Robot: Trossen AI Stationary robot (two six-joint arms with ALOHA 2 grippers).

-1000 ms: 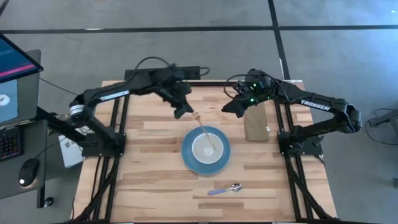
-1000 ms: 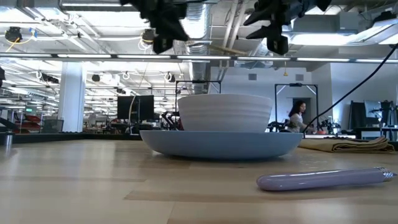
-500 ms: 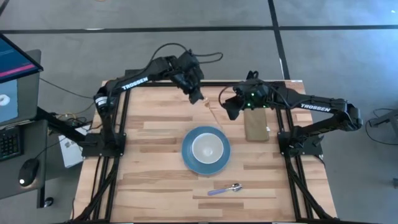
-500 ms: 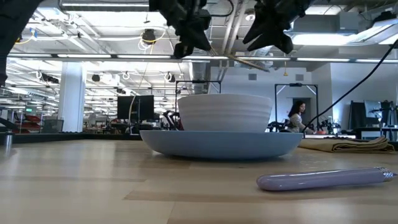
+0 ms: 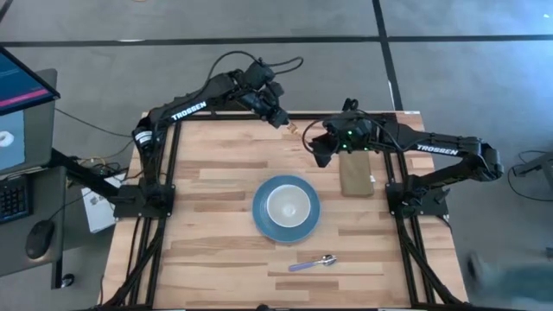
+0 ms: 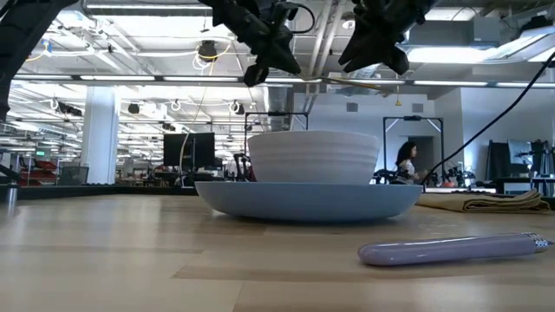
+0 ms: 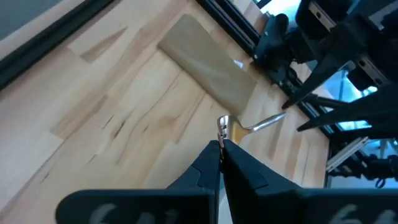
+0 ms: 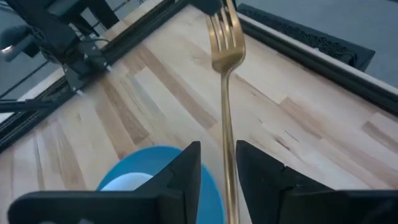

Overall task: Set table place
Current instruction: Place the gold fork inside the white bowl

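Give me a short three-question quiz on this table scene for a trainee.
1. What sits on the blue plate? A) a spoon B) a white bowl C) a fork
2. True or false: the purple-handled spoon lies inside the bowl.
3. Fill in: the left gripper is shut on one end of the gold ____.

Key: 1 B, the white bowl. 2 False, the spoon lies on the table. 3 fork; its handle passes between the right gripper's open fingers.
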